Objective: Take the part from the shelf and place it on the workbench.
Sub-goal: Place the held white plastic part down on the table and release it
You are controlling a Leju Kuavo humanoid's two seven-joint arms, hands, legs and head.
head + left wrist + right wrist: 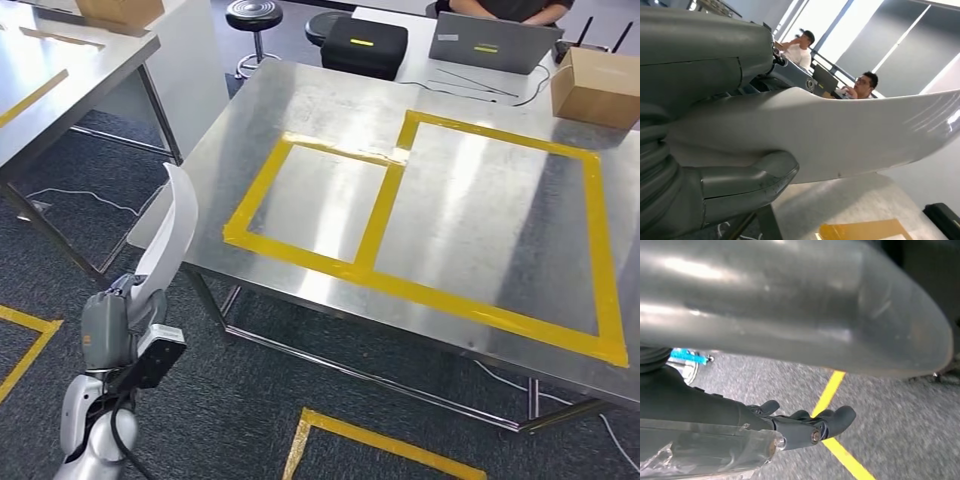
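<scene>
Part (175, 225) was in your left hand (121, 325), held up off the floor just beside the near left corner of the workbench (468, 210), not yet over it. In the head view it was a long, curved white strip, gripped at its lower end, with most of its length standing free above the hand. It looked like thin moulded plastic: probably light and fairly stiff, with a glossy face that could slip. Gripped at one end, the long free end would likely swing, so you would have done well to move it slowly.

In the left wrist view the part (836, 135) ran across the frame, with the thumb (753, 177) pressed against one face. A hold nearer the middle would balance better, I judge.

In the right wrist view the right hand (806, 425) hung over carpet, its fingers spread and holding nothing.
</scene>
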